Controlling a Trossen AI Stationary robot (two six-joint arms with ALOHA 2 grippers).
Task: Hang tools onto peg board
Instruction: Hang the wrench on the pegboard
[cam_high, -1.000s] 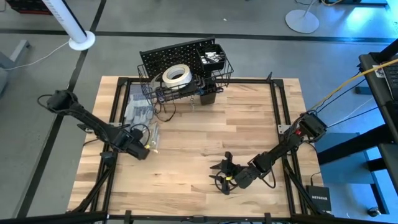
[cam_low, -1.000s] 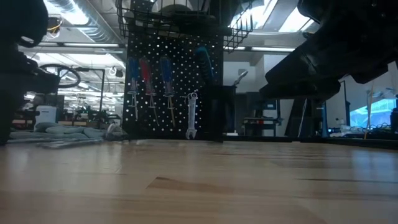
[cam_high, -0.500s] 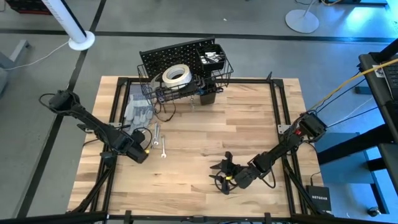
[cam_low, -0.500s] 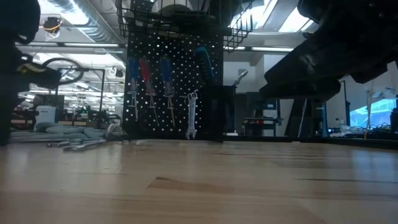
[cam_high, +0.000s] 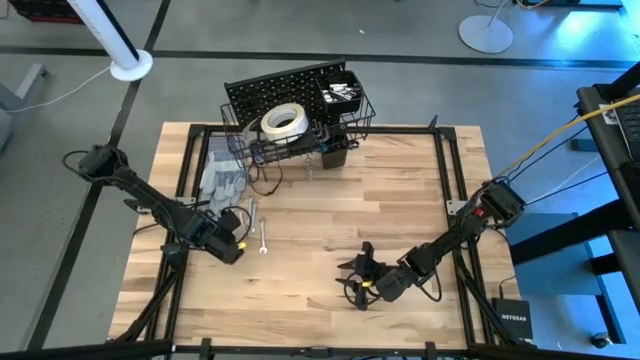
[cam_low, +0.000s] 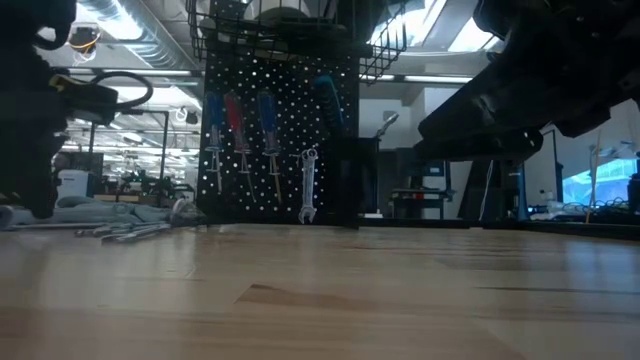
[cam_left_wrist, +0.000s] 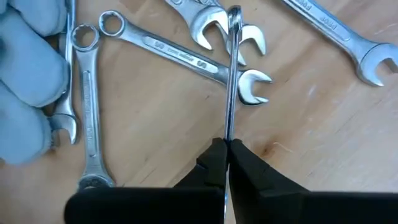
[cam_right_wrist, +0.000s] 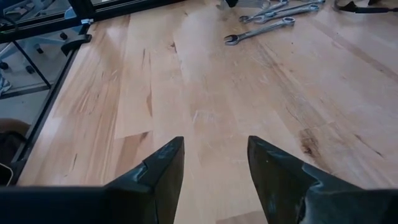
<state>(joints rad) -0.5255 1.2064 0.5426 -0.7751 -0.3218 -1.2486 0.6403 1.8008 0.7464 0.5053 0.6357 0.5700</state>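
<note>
Left pincer (cam_left_wrist: 225, 149): clenched on a thin silver metal wrench (cam_left_wrist: 232, 74), pinched edge-on partway along its shank, near the loose pile on the wooden table (cam_high: 330, 220).
Held wrench, long axis: runs straight out from the fingertips, in line with the left arm's reach; its far end shows above the other tools, and whether it is clear of them cannot be told.
Loose wrenches (cam_high: 252, 222): several silver open-end and ring wrenches lie flat on the table just below the held one, beside the grey fabric gloves (cam_high: 220, 180), which are nearer the peg board's left end.
Peg board (cam_high: 275, 92): black upright perforated panel at the table's far edge, beyond the wrench pile from the left pincer; a white tape roll (cam_high: 283, 120) sits in its wire basket, and one wrench (cam_low: 308, 185) and some screwdrivers already hang on its face.
Right pincer (cam_right_wrist: 211, 165): released, jaws apart and empty, low over bare table well apart from the peg board.
Nearer arm: the left, by my reading; carrying the wrench to a free peg means travelling up-table toward the panel, ring end leading.
</note>
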